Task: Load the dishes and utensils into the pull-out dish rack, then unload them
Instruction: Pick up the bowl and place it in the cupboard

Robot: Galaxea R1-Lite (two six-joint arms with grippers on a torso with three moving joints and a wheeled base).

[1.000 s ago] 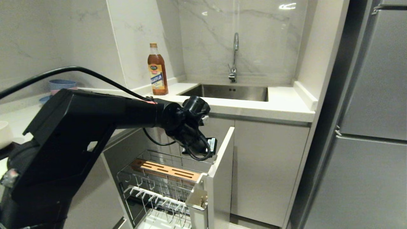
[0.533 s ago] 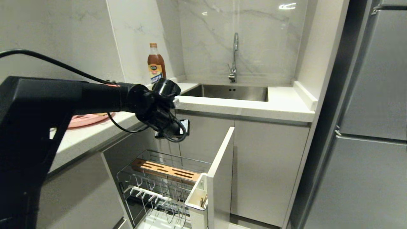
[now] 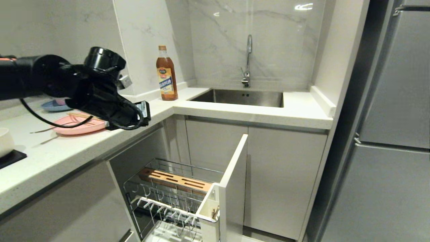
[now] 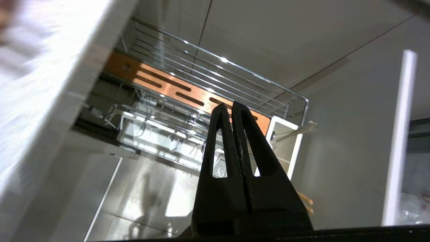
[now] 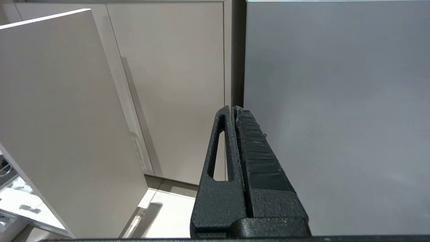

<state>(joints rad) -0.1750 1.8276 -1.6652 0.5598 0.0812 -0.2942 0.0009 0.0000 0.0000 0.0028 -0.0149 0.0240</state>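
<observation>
Holding my left gripper [image 4: 231,105] pinched shut and empty over the counter edge [image 3: 100,148], pink plate [image 3: 79,126] just behind it, pull-out dish rack [image 3: 174,198] open below; right gripper [image 5: 233,109] shut too.

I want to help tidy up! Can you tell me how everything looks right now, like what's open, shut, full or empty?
pull-out dish rack: pulled out, no dishes in it.
utensil cup: has something in it.
pink plate: on the counter, chopsticks across it.
sink: empty, faucet off.
oil bottle: upright, capped.
left gripper: shut, empty.
right gripper: shut, empty.
</observation>
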